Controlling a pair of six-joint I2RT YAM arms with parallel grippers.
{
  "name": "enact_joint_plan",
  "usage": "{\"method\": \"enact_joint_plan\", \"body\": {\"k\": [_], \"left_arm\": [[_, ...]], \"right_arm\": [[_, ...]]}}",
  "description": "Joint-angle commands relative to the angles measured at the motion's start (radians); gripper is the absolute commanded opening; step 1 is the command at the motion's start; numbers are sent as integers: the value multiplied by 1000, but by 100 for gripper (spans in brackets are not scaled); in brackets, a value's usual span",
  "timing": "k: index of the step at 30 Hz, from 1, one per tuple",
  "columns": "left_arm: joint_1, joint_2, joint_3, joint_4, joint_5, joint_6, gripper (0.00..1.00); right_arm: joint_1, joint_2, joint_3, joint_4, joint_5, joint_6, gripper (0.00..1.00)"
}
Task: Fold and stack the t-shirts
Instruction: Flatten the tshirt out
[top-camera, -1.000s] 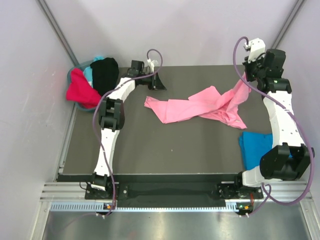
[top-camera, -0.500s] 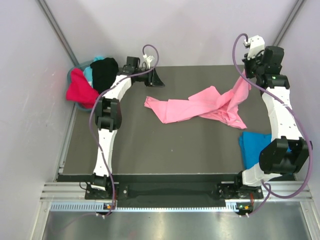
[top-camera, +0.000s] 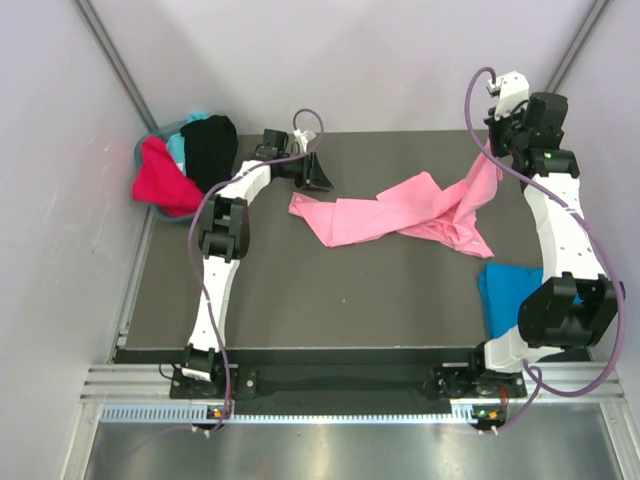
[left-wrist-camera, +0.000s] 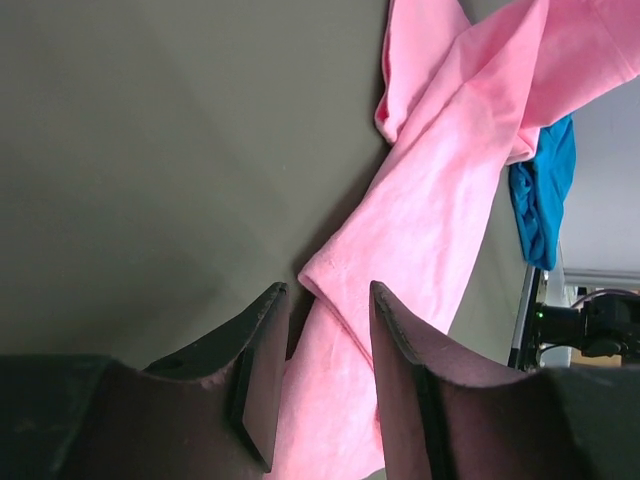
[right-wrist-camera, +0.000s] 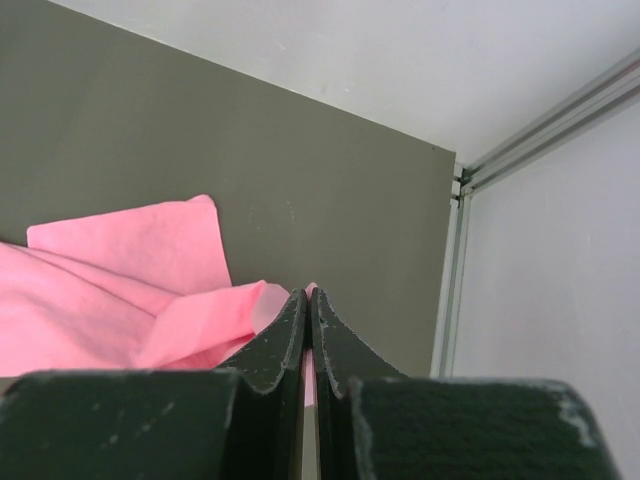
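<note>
- Five t-shirts are showing in all, and only the pink t-shirt (top-camera: 400, 215) is lying loose across the far middle of the worktop (top-camera: 300, 290), crumpled and twisted into a long band running left to right.
- One end of that band is rising off the worktop at the far right, where the right pincer (top-camera: 493, 152) is holding it up.
- In the right wrist view the right pincer (right-wrist-camera: 308, 295) is pressing its two fingers together, with a thin sliver of the pink t-shirt (right-wrist-camera: 120, 270) caught between them.
- Over at the far left, the left pincer (top-camera: 322, 172) is hovering just beside the left end of the pink band.
- In the left wrist view the left pincer (left-wrist-camera: 328, 295) is keeping its fingers apart, with a folded corner of the pink t-shirt (left-wrist-camera: 420, 260) lying on the worktop in the gap beyond the tips; whether they are touching the cloth cannot be told.
- Against the near right edge of the worktop the blue t-shirt (top-camera: 500, 290) is lying folded into a flat rectangle, partly hidden by the right arm.
- Off the far left corner a basket (top-camera: 137, 150) is holding the red t-shirt (top-camera: 160, 180), the teal t-shirt (top-camera: 178, 148) and the black t-shirt (top-camera: 208, 145), bundled together and spilling over its rim.
</note>
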Motion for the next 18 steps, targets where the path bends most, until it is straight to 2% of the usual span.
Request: {"method": "enact_joint_plan", "body": {"k": [1,18], "left_arm": [[-10,15,-9,15,29,13,43],[-48,47,-13,23,49,-4,40]], "right_arm": [[4,-9,30,24,-4,-5,0],[4,-16,-9,34,-6,-9,0]]}}
